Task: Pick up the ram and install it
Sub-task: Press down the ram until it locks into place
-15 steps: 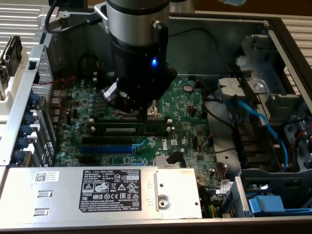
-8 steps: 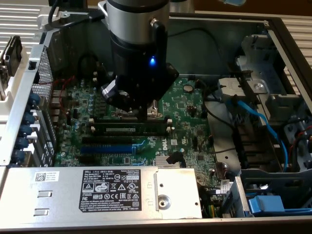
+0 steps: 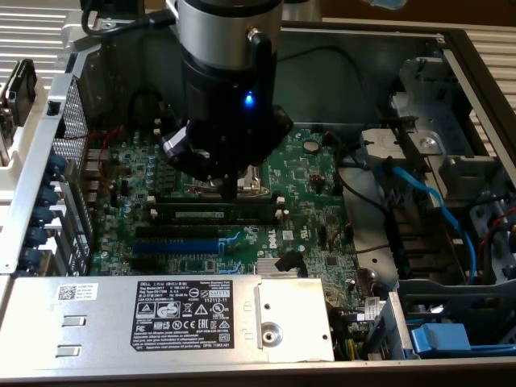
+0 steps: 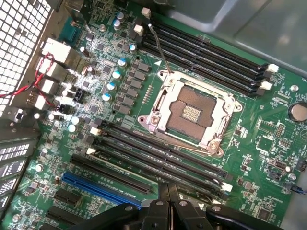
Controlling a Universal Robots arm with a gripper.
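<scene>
The ram [image 3: 214,214] is a long dark-green stick with a pale label. It stands on edge in a black memory slot of the motherboard [image 3: 302,210], between white end clips. My gripper [image 3: 234,192] hangs right over the stick's middle with its fingertips shut together and nothing between them, at or just above the stick's top edge. In the wrist view the shut fingers [image 4: 168,201] point down at the row of black memory slots [image 4: 158,158] beside the CPU socket [image 4: 189,112]. I cannot pick the stick out among those slots there.
A blue expansion slot [image 3: 177,246] lies just in front of the memory slots. A metal box with a black label [image 3: 185,314] fills the case's front. A blue cable [image 3: 435,201] and drive bays sit at the exterior view's right. Red wires [image 4: 29,86] run by the perforated case wall.
</scene>
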